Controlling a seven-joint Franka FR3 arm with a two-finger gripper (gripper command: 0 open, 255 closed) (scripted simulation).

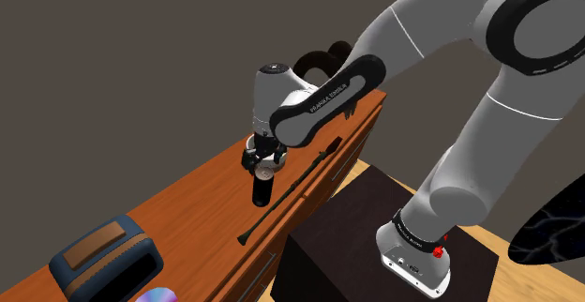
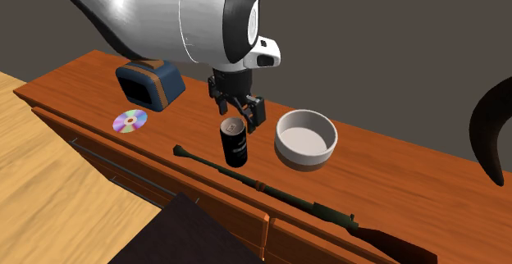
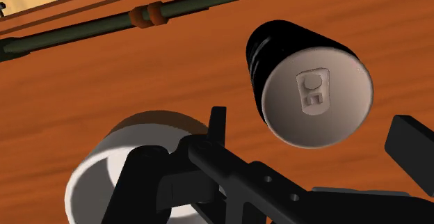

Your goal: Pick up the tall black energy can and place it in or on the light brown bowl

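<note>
On the wooden counter [image 2: 394,180], the risks are weighed first. If the claw [image 2: 241,115] is lowered off-centre, the lid rim of the black can [image 2: 235,147] could be struck by one finger and the can tipped (it is tall and narrow, so prob. easy to topple). A fallen can could then roll toward the long dark rifle-like object [image 2: 271,190] laid along the near edge, or off the counter. If the grip is taken too high, right at the lid, slip may be expected on the lift. During transfer, the pale bowl [image 2: 306,139] could be knocked or shoved if the can's base is carried too low over its rim.

Re pos.: the can is stood upright on the counter, just left of the bowl in the second exterior view, near it but apart. The claw is poised directly above the can, fingers spread apart w/ nothing btwn them. Tips are seen just above the lid, not touching as far as can be judged. In the wrist view the silver lid is seen beyond the fingers, approx. midway; exact alignment cannot be told.
</note>
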